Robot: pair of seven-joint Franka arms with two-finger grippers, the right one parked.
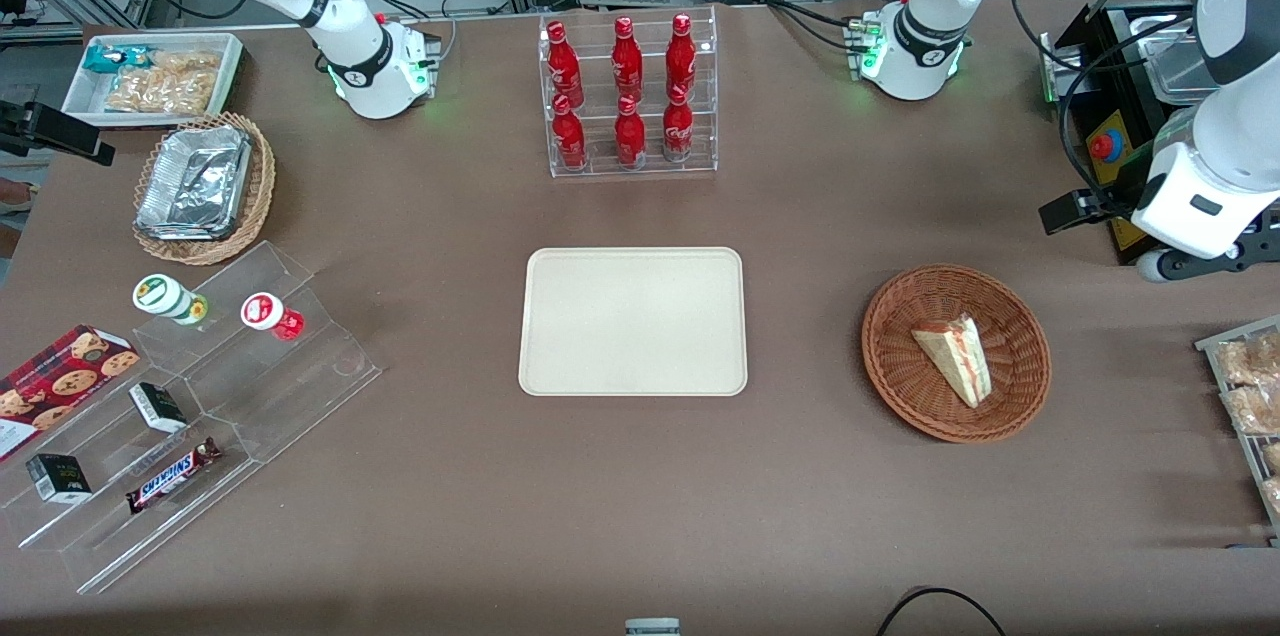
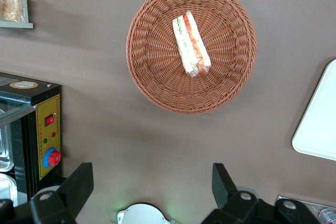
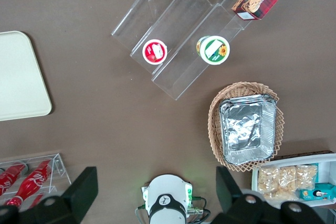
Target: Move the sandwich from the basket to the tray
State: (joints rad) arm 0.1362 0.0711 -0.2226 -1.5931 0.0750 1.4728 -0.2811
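My claw [image 2: 152, 192] is hanging high over bare tabletop [image 1: 640, 496] with its fingers [image 2: 79, 182] spread wide apart, nothing in it. The sandwich [image 1: 955, 358] lies in the basket [image 1: 900, 386], which sits toward my working arm's end, well apart from the tray [image 1: 633, 321] mid-tabletop

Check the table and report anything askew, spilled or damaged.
Nothing stands out. The sandwich lies whole in the basket, the tray sits flat and bare, and the red bottles stand upright in their rack. The gripper hangs open above the table beside the basket.
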